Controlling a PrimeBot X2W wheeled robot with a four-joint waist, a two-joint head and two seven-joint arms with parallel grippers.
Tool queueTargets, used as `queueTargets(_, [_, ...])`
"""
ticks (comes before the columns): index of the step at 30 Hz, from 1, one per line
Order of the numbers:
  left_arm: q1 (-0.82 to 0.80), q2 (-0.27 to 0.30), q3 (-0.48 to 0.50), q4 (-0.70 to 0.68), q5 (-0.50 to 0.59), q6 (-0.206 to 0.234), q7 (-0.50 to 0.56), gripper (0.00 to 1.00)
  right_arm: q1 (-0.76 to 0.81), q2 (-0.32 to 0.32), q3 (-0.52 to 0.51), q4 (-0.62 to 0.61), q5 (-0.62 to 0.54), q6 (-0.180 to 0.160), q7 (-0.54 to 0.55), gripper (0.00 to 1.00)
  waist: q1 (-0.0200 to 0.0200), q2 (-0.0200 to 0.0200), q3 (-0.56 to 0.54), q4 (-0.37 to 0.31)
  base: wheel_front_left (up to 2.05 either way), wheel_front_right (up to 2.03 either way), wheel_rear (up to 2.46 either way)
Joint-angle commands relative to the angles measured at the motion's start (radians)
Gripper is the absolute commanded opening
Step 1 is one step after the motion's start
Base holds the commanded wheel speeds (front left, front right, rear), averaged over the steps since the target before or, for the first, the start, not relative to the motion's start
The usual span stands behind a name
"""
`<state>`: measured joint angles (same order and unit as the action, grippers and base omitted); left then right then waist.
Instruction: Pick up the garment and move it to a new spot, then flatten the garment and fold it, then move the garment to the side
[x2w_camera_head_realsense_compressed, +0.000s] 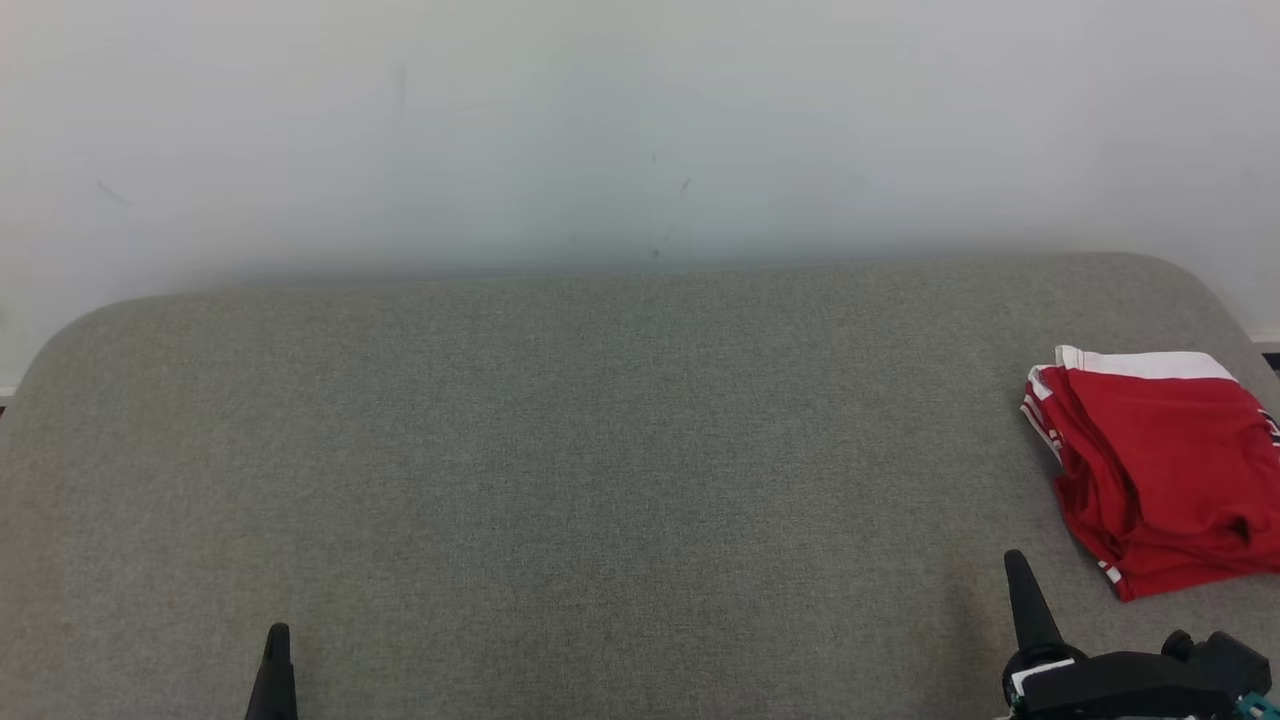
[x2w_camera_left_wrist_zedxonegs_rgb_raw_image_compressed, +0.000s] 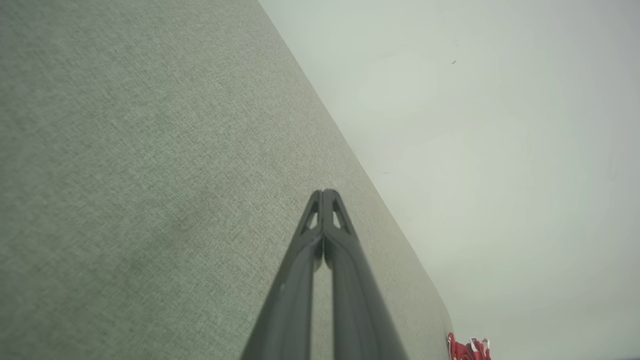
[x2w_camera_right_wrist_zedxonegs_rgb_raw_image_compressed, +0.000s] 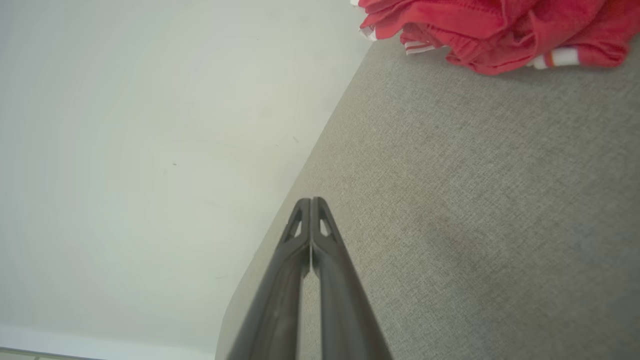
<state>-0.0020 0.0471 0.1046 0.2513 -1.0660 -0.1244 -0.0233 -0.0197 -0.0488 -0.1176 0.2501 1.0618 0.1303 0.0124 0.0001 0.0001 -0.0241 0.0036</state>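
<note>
A red garment (x2w_camera_head_realsense_compressed: 1160, 465) with white trim lies folded in a compact stack at the far right of the grey fabric surface (x2w_camera_head_realsense_compressed: 600, 450). It also appears at the top of the right wrist view as the garment (x2w_camera_right_wrist_zedxonegs_rgb_raw_image_compressed: 490, 30), and as a small red scrap of garment (x2w_camera_left_wrist_zedxonegs_rgb_raw_image_compressed: 467, 348) in the left wrist view. My right gripper (x2w_camera_head_realsense_compressed: 1015, 560) is shut and holds nothing, a short way in front and left of the garment. At the lower left my left gripper (x2w_camera_head_realsense_compressed: 278, 632) is shut too, far from the cloth. In the wrist views the left gripper (x2w_camera_left_wrist_zedxonegs_rgb_raw_image_compressed: 324, 192) and right gripper (x2w_camera_right_wrist_zedxonegs_rgb_raw_image_compressed: 311, 201) have their fingertips pressed together.
The grey surface has rounded far corners and ends against a pale wall (x2w_camera_head_realsense_compressed: 640, 120). Wide bare fabric stretches from the left edge across the middle to the garment.
</note>
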Motion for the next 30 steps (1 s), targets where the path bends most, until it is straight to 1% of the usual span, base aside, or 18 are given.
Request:
queueTargets(1, [-0.023,0.004,0.004,-0.011,-0.032,-0.005,0.008,0.00,-0.020,-0.002,0.001,-0.011,0.028,0.000,0.005,0.00,-0.0001,-0.0001,0.001,0.000,0.00,0.00,0.00])
queueTargets(30, [-0.073,0.004,0.008,-0.009,-0.304,-0.008,0.078,0.00,-0.059,-0.002,0.003,-0.009,0.307,0.001,0.058,0.00,-0.0001,-0.0001,0.013,-0.002,0.00,0.00,0.00])
